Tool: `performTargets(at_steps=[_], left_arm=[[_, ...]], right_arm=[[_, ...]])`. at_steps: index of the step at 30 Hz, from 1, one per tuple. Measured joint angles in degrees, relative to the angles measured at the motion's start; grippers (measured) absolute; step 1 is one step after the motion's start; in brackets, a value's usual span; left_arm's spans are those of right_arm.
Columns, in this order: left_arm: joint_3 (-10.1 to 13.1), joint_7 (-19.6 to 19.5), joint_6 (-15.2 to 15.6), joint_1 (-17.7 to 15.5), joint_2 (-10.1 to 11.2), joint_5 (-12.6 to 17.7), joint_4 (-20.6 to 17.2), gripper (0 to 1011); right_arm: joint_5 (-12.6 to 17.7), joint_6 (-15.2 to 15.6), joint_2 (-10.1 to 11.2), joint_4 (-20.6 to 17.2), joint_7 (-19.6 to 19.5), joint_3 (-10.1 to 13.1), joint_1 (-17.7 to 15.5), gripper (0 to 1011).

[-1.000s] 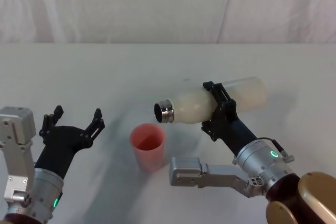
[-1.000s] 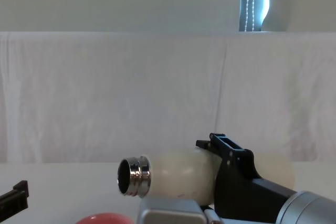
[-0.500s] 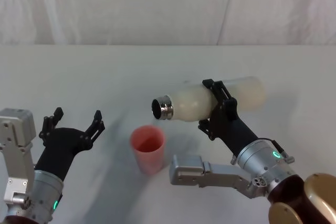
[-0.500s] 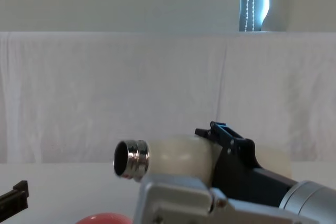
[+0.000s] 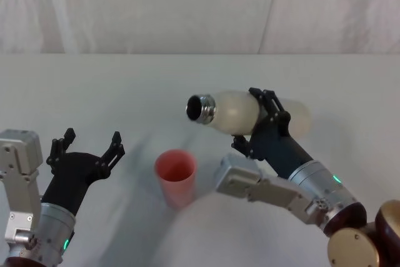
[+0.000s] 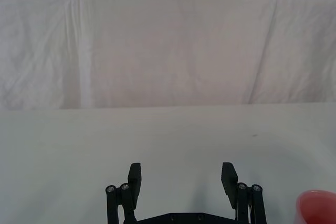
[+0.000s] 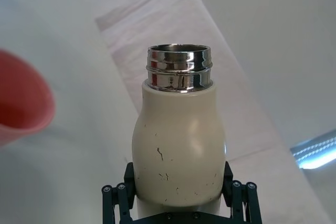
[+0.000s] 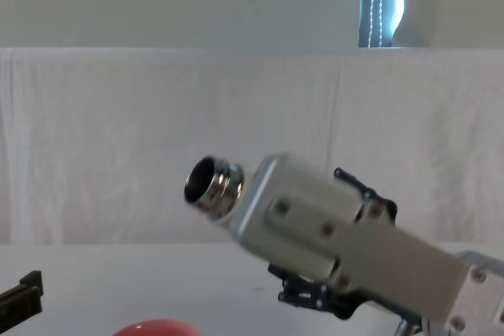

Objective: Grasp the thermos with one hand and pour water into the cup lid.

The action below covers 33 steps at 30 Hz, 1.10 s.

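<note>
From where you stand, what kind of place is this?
Probably a robot test setup, not a kitchen: a plain white table, a white cloth backdrop hung behind it, and just a thermos in the right hand and a cup lid.

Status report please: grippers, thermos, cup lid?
Right gripper clamps thermos, mouth tilted up. Left gripper open, idle. Cup lid upright below. Nothing between.

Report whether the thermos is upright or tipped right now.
Tipped. The thermos lies nearly on its side in the right gripper, steel neck pointing toward the robot's left and slightly up, mouth above and beyond the cup lid.
</note>
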Motion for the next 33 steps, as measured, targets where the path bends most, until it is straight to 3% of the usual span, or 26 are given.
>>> performTargets(at_steps=[1,7,8,10,13,16,19,33], left_arm=[[0.0,0.0,0.0,0.0,0.0,0.0,0.0,1001],[0.0,0.0,0.0,0.0,0.0,0.0,0.0,1001],[0.0,0.0,0.0,0.0,0.0,0.0,0.0,1001],[0.0,0.0,0.0,0.0,0.0,0.0,0.0,1001],[0.0,0.0,0.0,0.0,0.0,0.0,0.0,1001],[0.0,0.0,0.0,0.0,0.0,0.0,0.0,1001],[0.0,0.0,0.0,0.0,0.0,0.0,0.0,1001],[0.0,0.0,0.0,0.0,0.0,0.0,0.0,1001]], right_arm=[[0.0,0.0,0.0,0.0,0.0,0.0,0.0,949],[8.2,-2.7,-2.2,0.0,0.7,3.2,-1.0,949],[8.2,-2.7,-2.2,0.0,0.7,3.2,-1.0,949],[12.8,-4.0,-3.3,0.1,1.9,4.7,-1.4,949],[15.4,-4.6,-3.9,0.4,2.5,5.5,-1.7,949],[19.8,-5.5,-4.9,0.9,3.7,6.9,-1.9,949],[21.7,-5.8,-5.4,1.2,4.4,7.4,-2.0,949],[36.4,-6.3,-8.1,4.6,8.6,11.8,-1.6,949]])
